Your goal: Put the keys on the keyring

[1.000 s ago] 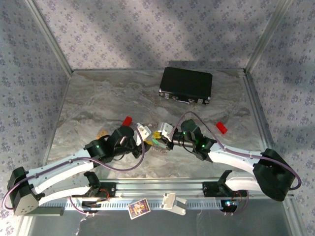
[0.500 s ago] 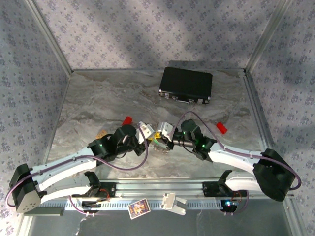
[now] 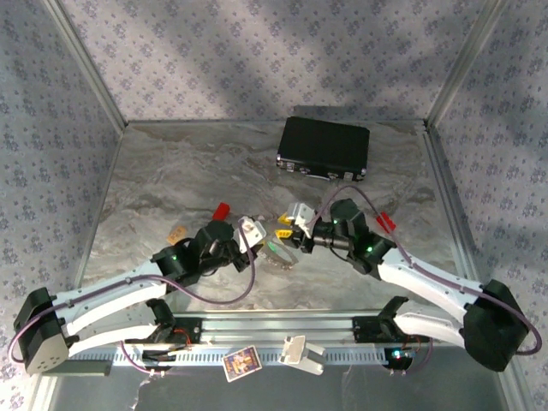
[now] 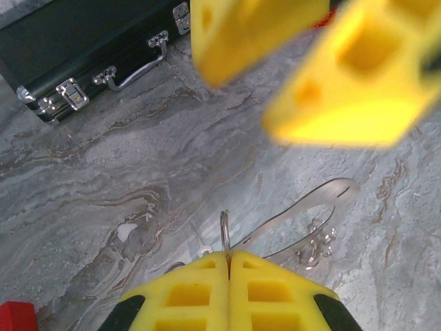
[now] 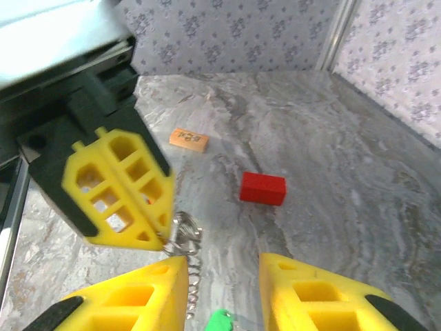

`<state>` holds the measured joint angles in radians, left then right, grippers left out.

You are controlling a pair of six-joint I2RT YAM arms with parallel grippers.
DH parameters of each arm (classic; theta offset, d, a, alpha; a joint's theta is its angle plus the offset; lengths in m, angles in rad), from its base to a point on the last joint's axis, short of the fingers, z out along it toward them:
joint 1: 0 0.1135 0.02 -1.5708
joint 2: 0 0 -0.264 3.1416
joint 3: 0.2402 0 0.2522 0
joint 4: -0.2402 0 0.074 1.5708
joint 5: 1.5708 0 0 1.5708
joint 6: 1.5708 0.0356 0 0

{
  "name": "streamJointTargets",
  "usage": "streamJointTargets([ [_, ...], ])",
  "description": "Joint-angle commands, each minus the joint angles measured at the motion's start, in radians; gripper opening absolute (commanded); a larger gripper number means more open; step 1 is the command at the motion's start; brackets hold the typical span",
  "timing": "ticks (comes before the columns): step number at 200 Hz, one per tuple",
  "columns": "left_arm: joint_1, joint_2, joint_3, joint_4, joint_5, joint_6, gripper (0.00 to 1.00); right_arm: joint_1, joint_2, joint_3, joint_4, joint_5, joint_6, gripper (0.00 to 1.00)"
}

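L end effector (image 4: 228,261) clamping thin ring (image 4: 225,231); R end effector (image 5: 222,265) gaping, holding nothing. Risk: ring twisting out of edge pinch, chain (image 5: 193,284) + green key (image 5: 220,321) dropping to surface (image 5: 331,172).

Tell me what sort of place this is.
Probably a robot test cell, not a home: a marbled tabletop boxed in by patterned backdrop walls on metal framing, with props such as a black case and a red block.
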<state>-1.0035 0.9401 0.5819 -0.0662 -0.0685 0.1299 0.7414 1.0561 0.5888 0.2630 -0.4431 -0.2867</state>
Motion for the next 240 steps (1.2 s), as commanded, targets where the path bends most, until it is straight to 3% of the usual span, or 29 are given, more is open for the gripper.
streamJointTargets([
  [1,0.015,-0.049,-0.045,0.137,0.062,0.089,0.00,-0.027,-0.032,0.041,-0.133,-0.054,-0.029,0.33],
  [46,0.171,-0.123,-0.176,0.354,0.337,0.068,0.00,-0.065,-0.110,0.022,-0.146,0.064,-0.075,0.33],
  [70,0.199,-0.120,-0.166,0.331,0.438,0.129,0.00,-0.048,-0.034,0.089,-0.244,0.084,-0.143,0.33],
  [94,0.221,-0.116,-0.148,0.297,0.508,0.174,0.00,-0.005,0.038,0.099,-0.224,0.113,-0.241,0.31],
  [145,0.232,-0.103,-0.166,0.377,0.534,0.134,0.00,0.061,0.099,0.111,-0.237,0.024,-0.227,0.30],
  [187,0.231,-0.105,-0.166,0.377,0.567,0.129,0.00,0.070,0.104,0.097,-0.149,-0.017,-0.176,0.29],
  [240,0.230,-0.094,-0.161,0.379,0.588,0.146,0.00,0.075,0.084,0.103,-0.165,-0.067,-0.159,0.24],
])
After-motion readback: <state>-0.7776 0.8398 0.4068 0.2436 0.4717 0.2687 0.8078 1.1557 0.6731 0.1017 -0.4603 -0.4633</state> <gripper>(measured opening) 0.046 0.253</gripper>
